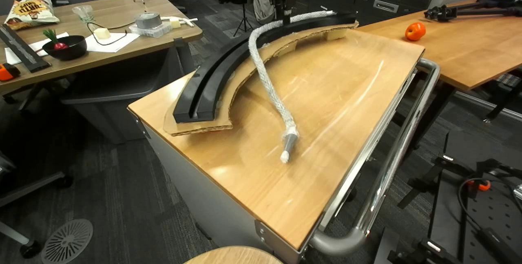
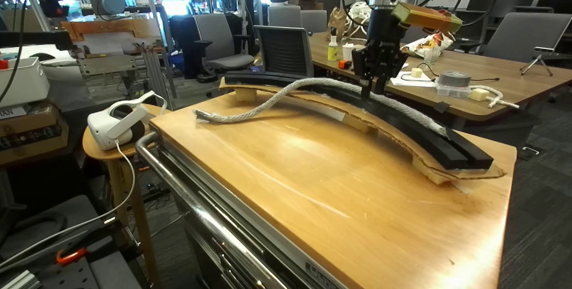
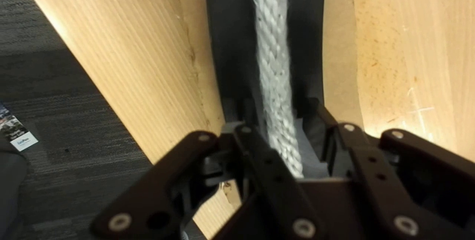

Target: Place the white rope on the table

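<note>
- Rope (image 1: 269, 88) slung along the black track (image 1: 222, 78), taped end down on the worktop (image 1: 338, 92), in from its railed edge!
- Over to the wrist view: hand (image 3: 281, 115) blurred, fingers parted, rope between them, slivers of gap either side.
- Sunk into the track or riding on top? Can't tell!
- Lower down, the hand's linkages swallow the rope.
- In an exterior view, the hand's dark on dark, cut off up top, fingertips hard to pick out.

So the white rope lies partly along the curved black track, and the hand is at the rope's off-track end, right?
Not at that end: the hand is over the curved black track, between the ends of the white rope, as an exterior view shows. The rope does lie partly along it.
</note>
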